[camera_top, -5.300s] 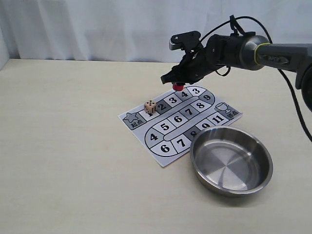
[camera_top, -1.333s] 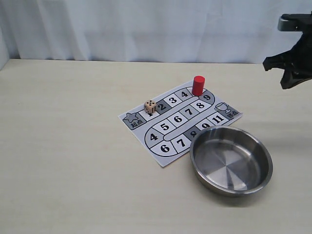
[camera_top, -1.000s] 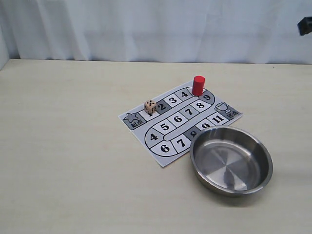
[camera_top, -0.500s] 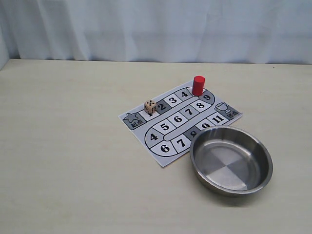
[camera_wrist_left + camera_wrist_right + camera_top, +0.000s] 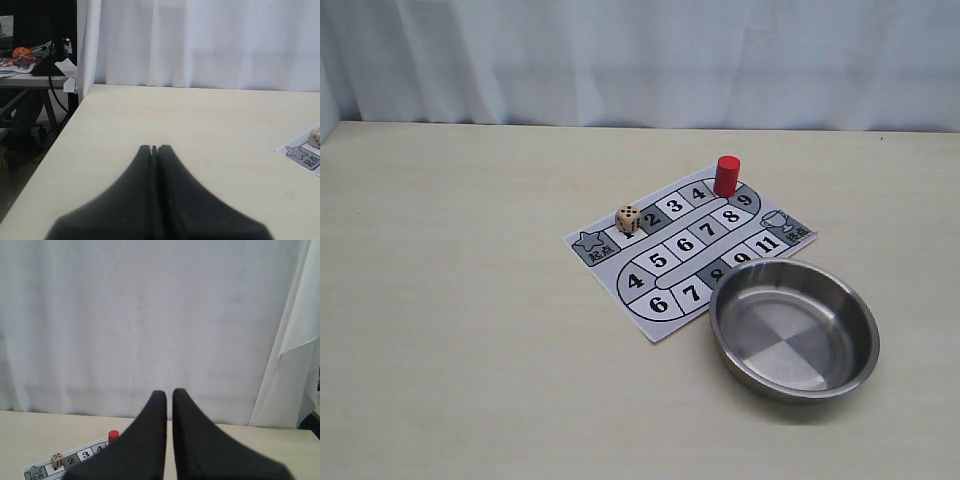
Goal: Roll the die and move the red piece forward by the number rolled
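Note:
The die, a pale tan cube with dark pips, rests on the paper game board beside square 2. The red piece stands upright at the far bend of the track, between squares 4 and 9. Neither arm shows in the exterior view. My left gripper is shut and empty above bare table, with the die and a board corner far off to its side. My right gripper is shut and empty, raised, with the red piece and die well beyond it.
A round steel bowl sits at the board's near right corner, overlapping its edge. White curtains hang behind the table. Past the table's left edge in the left wrist view stands a cluttered side desk.
The right gripper, earlier shut on the red piece over the board, let it go and drew away up and to the right, out of the exterior view. Die and piece have not moved since.

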`<state>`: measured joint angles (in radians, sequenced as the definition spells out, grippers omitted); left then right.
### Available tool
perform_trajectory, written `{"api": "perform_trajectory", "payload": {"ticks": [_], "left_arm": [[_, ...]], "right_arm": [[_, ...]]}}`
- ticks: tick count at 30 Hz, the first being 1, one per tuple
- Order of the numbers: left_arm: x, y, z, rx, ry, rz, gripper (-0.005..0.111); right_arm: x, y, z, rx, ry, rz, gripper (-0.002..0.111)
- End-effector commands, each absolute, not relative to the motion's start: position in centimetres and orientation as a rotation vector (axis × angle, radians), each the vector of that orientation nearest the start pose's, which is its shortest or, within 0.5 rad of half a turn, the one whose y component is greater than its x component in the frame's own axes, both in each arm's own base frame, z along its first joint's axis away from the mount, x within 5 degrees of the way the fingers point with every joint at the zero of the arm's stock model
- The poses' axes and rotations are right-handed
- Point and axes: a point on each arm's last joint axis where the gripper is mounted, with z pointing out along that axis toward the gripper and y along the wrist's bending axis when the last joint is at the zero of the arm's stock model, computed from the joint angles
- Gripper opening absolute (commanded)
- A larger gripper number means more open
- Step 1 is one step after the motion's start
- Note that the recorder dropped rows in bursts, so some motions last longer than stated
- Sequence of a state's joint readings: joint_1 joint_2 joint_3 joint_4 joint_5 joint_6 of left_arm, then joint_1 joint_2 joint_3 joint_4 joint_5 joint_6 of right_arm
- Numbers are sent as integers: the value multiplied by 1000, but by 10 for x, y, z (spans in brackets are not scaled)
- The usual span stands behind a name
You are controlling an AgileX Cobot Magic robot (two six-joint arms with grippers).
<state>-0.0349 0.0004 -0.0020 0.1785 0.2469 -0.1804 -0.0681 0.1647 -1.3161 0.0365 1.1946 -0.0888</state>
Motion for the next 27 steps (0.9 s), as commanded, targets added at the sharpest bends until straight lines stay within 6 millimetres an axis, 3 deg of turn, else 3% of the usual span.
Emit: {"api": "perform_trajectory", "payload": {"ticks": [1, 6, 21, 24, 27], "left_arm": [[56, 2, 192, -13, 1714, -2, 0], [56, 2, 192, -13, 1714, -2, 0], [56, 2, 192, -12, 1713, -2, 0], [56, 2, 192, -12, 1713, -2, 0], [56, 2, 192, -12, 1713, -2, 0]], "right_arm": [[-163, 14, 433, -46, 1421, -113, 4], [-177, 14, 431, -57, 1370, -142, 4], [-177, 0, 430, -134, 1368, -77, 4], [-172, 0, 429, -136, 1386, -76, 4], [-155, 0, 421, -140, 1450, -73, 4]]}}
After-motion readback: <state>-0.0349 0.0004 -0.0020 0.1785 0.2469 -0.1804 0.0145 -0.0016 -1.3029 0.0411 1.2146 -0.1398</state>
